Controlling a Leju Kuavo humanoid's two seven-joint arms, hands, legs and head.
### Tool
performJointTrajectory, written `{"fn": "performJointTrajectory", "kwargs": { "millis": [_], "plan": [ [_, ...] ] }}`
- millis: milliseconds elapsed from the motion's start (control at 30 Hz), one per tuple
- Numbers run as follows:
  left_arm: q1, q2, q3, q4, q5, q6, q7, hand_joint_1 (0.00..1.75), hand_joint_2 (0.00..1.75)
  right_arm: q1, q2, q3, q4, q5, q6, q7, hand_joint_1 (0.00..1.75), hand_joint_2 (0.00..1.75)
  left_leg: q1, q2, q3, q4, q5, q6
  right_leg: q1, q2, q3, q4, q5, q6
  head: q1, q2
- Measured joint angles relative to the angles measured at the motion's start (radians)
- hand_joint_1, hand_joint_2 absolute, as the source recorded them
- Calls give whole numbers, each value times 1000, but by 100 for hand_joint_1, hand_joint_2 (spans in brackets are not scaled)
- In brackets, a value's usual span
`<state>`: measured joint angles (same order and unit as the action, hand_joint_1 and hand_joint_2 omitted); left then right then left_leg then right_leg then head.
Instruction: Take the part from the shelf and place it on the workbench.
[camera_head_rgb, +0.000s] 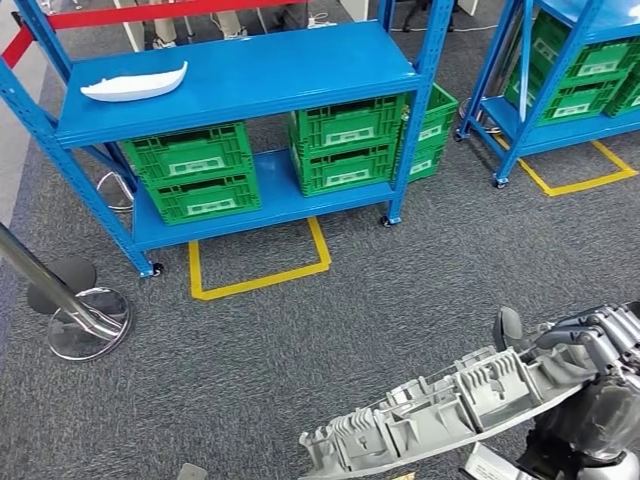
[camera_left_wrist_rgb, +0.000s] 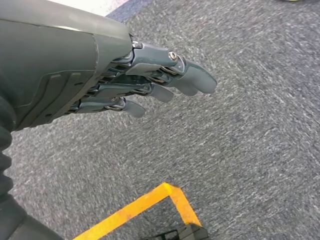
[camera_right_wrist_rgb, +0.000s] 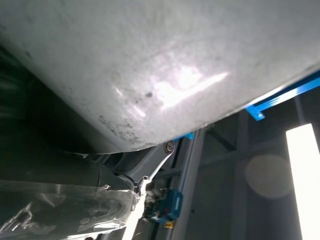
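Head view: long grey ribbed plastic part (camera_head_rgb: 445, 405) lies slantwise at the lower right, its far end grasped by the right hand (camera_head_rgb: 585, 350), above dark grey carpet (camera_head_rgb: 302, 330). Beyond stands a blue metal shelf rack (camera_head_rgb: 241, 70) bearing a white curved plastic part (camera_head_rgb: 136, 84) on its upper level and green plastic crates (camera_head_rgb: 200, 180) on the lower level. Yellow floor tape (camera_head_rgb: 260, 278) marks a bay in front of the rack; a chrome post base (camera_head_rgb: 89, 322) stands at left.

Left wrist view: left hand (camera_left_wrist_rgb: 151, 80) released, its dark fingers (camera_left_wrist_rgb: 196, 80) extended and empty over the carpet, near a yellow tape corner (camera_left_wrist_rgb: 170, 195).

Right wrist view: smooth grey underside of the part (camera_right_wrist_rgb: 158, 70) sits close against the lens; fingers hidden.
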<state>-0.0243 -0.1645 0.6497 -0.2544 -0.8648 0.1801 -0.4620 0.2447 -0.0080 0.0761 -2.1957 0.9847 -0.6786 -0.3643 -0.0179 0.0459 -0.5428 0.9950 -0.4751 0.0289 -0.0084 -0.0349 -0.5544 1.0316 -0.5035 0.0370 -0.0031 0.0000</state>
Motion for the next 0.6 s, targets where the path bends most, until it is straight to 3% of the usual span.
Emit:
{"fn": "performJointTrajectory", "kwargs": {
  "millis": [100,167,267,300,333,367,400,467,500,567,600],
  "plan": [
    [1,1,0,0,0,0,0,0,175,4,3,-4,-4,-2,0,0,175,175,-4,12,-6,8,-1,-12,3,6,7,-20,4,-18,1,0],
    [1,2,0,0,0,0,0,0,175,6,5,-8,-6,-6,0,-1,175,175,0,-2,-15,32,-25,-23,0,16,4,-23,11,-29,-1,0],
    [1,2,0,1,0,-4,0,0,175,5,11,-16,-7,-15,0,-2,175,175,9,-32,-82,192,-121,-38,-1,31,-2,-24,17,-42,-3,0],
    [1,1,0,1,0,-6,2,0,175,5,12,-19,-8,-16,0,1,175,175,11,-35,-108,250,-143,-40,-1,37,-5,-23,18,-44,-3,0],
    [1,1,0,2,0,-8,4,0,175,4,12,-23,-8,-17,0,7,175,175,13,-36,-121,282,-147,-40,-1,44,-6,-23,19,-44,-3,0],
    [-1,1,-1,2,-1,-10,8,0,175,3,12,-27,-8,-17,0,14,175,175,14,-37,-119,280,-132,-39,-1,51,-7,-23,20,-44,-3,0],
    [-2,1,-1,2,-1,-11,11,0,175,2,12,-31,-8,-17,0,21,175,175,14,-39,-98,241,-100,-37,-1,59,-6,-23,21,-44,-3,0],
    [-5,2,-1,2,-2,-13,15,0,175,1,12,-39,-8,-19,0,29,175,175,15,-66,-35,113,-32,-28,0,72,-5,-22,23,-40,-3,0],
    [-6,2,-1,2,-3,-13,16,0,175,1,12,-44,-8,-22,0,30,175,175,15,-80,-10,60,-14,-24,0,78,-8,-21,24,-36,-3,0],
    [-9,3,-2,2,-3,-15,16,0,175,1,12,-55,-8,-30,0,31,175,175,14,-93,5,16,-13,-17,0,90,-19,-20,30,-24,-2,0],
    [-10,2,-2,2,-3,-16,16,0,175,2,12,-60,-8,-34,0,31,175,175,14,-87,6,8,-12,-14,-2,95,-24,-21,34,-18,-2,0]
  ]
}}
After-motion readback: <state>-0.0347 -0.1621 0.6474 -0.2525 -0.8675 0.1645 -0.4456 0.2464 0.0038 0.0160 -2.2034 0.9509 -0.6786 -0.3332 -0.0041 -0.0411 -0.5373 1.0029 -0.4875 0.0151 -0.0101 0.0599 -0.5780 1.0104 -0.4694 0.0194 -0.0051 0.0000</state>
